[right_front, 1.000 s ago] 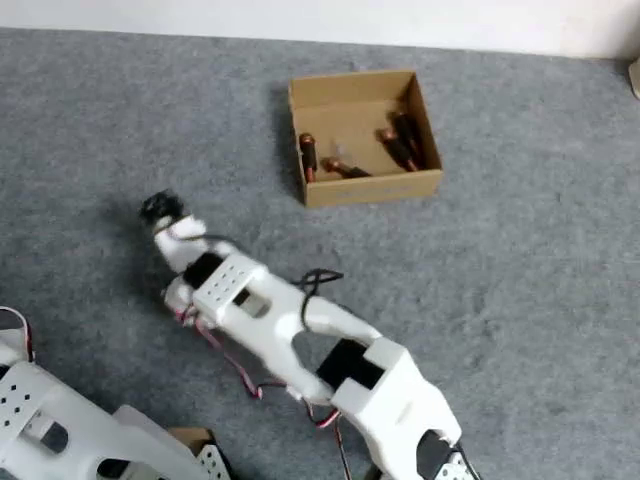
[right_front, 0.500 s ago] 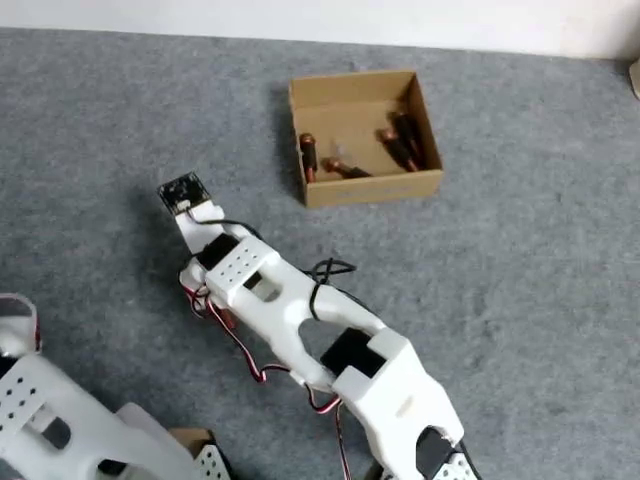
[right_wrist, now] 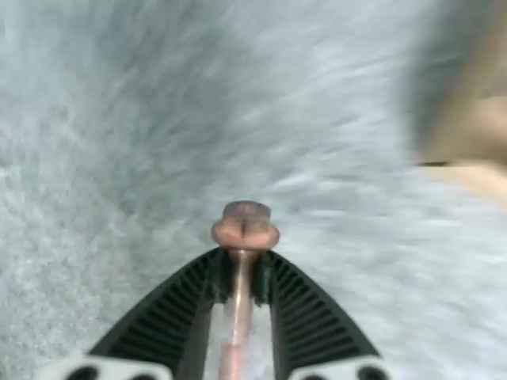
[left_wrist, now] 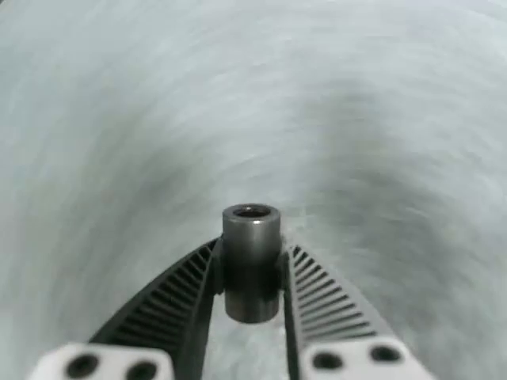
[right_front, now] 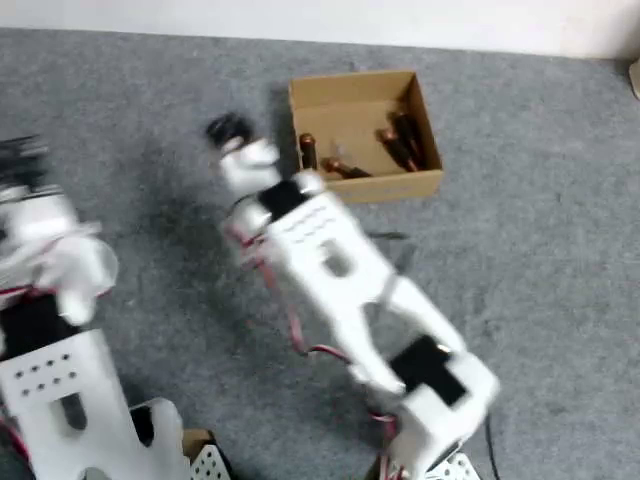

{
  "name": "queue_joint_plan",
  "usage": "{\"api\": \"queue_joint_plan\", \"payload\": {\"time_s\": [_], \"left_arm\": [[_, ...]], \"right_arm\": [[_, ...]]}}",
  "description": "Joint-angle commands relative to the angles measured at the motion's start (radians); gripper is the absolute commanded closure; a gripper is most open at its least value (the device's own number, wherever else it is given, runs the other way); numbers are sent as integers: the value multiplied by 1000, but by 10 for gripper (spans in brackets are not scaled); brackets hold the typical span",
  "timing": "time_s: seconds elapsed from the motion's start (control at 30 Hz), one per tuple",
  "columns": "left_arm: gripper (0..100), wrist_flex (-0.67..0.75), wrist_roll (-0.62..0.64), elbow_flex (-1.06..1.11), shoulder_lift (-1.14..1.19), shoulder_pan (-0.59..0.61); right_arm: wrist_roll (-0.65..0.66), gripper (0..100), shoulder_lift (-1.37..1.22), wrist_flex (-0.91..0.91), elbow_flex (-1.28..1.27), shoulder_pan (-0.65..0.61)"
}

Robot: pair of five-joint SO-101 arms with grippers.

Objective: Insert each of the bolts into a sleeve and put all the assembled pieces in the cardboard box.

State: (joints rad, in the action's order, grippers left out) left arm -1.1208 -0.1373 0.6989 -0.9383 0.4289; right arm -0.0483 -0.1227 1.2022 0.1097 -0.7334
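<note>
step: joining 1 pair | left tool (left_wrist: 252, 265) clamped on sleeve (left_wrist: 252, 237) | right tool (right_wrist: 242, 269) clamped on bolt (right_wrist: 245, 227) | next: probably line bolt up with sleeve bore, push in

The surface (right_front: 540, 250) is a mottled mid-grey all round the tan-brown cardboard box (right_front: 372, 188). The assembled pieces (right_front: 400, 140) inside that box look near black with coppery-red ends, though they are small to judge. The sleeve (left_wrist: 251, 273) is dull dark grey with a paler sheen at its rim, between the black ribbed fingers of the left end effector (left_wrist: 251, 255); the bolt (right_wrist: 244, 226) is copper-pink against the same black ribbing on the right end effector (right_wrist: 243, 265), and the arm (right_front: 330, 260) nearest the box is white with black blocks and red wires (right_front: 297, 335).
</note>
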Motion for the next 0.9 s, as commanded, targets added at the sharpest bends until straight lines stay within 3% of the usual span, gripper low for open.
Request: {"api": "queue_joint_plan", "payload": {"time_s": [0.0,0.2,0.4,0.63,0.73,0.87], "left_arm": [[994,-41,-98,-107,-16,-303],[994,-92,-106,-166,-56,-604],[994,-61,-163,21,-380,-812],[994,58,-83,338,-763,-826],[994,69,-75,397,-780,-835],[994,183,-64,443,-779,-921]], "right_arm": [[34,993,291,79,7,110],[71,993,713,150,4,131],[114,993,1021,116,-65,127],[104,993,1475,-191,-539,125],[104,993,1721,-309,-816,125],[54,993,1994,-367,-1096,125]]}}
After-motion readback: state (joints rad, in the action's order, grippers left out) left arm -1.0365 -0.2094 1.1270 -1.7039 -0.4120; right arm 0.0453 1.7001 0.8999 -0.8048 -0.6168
